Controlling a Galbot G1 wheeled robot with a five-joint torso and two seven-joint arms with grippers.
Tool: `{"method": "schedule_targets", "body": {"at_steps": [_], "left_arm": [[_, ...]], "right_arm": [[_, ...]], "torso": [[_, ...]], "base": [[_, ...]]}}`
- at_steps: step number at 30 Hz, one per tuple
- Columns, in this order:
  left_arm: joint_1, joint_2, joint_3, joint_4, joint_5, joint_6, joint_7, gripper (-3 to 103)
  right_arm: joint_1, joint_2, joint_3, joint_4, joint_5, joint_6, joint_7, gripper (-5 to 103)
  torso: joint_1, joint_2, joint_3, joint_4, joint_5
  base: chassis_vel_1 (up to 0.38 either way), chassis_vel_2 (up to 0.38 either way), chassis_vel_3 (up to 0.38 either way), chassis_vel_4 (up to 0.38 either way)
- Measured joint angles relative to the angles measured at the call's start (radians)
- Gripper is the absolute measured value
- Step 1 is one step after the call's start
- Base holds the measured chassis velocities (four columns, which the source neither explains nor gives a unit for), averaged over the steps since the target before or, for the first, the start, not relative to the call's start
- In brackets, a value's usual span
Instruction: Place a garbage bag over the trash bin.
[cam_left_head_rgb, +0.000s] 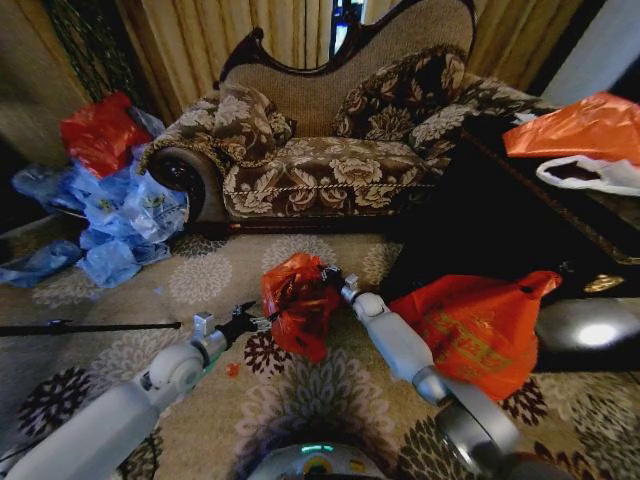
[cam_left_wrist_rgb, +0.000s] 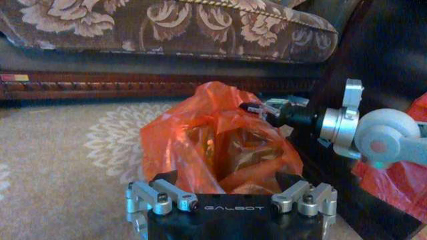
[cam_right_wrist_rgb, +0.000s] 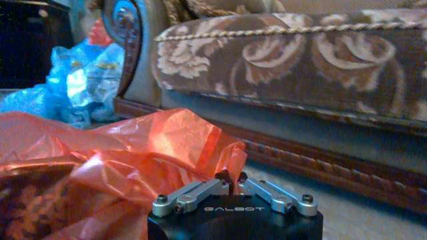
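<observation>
- The trash bin is pretty much swallowed by the garbage bag (cam_left_head_rgb: 298, 305); can't really make it out.
- Bag sits on the carpet (cam_left_head_rgb: 200, 275) in front of the sofa (cam_left_head_rgb: 330, 150).
- Right gripper (cam_right_wrist_rgb: 231, 184): fingers pinched together on the bag's edge.
- Left gripper (cam_left_wrist_rgb: 230, 182): fingers spread wide, with the bag bunched between them.

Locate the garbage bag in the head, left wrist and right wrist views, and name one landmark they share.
Head view: garbage bag at centre, on the carpet between both end effectors.
Left wrist view: centre, just beyond the left end effector, with the right end effector at its far side.
Right wrist view: lower left, pinched by the right end effector.
Shared landmark: the floral sofa.
</observation>
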Motion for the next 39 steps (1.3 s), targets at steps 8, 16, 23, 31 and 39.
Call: {"method": "schedule_targets", "body": {"at_steps": [8,16,23,31,39], "left_arm": [[-0.001,-0.006,0.001,-0.006,0.002,-0.001,-0.001,99],[-0.004,-0.007,0.015,0.001,0.019,0.000,-0.002,99],[-0.002,-0.005,0.022,0.015,0.064,-0.011,0.009,99],[-0.046,-0.030,0.072,0.085,0.171,-0.033,0.031,100],[-0.193,-0.084,0.178,0.213,0.356,-0.002,0.017,96]], "right_arm": [[-0.006,-0.034,-0.002,-0.010,0.011,-0.019,-0.006,0],[-0.079,-0.023,-0.002,-0.045,0.004,0.010,-0.014,0],[-0.121,-0.041,0.009,-0.049,0.002,0.031,-0.014,0],[-0.179,-0.035,0.025,-0.026,0.000,0.054,0.005,0],[-0.202,-0.018,0.033,-0.016,-0.009,0.086,0.048,0]], "torso": [[0.000,0.000,0.000,0.0000,-0.0001],[0.000,0.000,0.000,0.0000,0.0001],[0.000,0.000,0.000,-0.0002,0.0000],[0.000,0.000,0.000,0.0000,0.0000],[0.000,0.000,0.000,-0.0002,0.0000]], "base": [[0.000,0.000,0.000,0.000],[0.000,0.000,0.000,0.000],[0.000,0.000,0.000,0.000],[0.000,0.000,0.000,0.000],[0.000,0.000,0.000,0.000]]}}
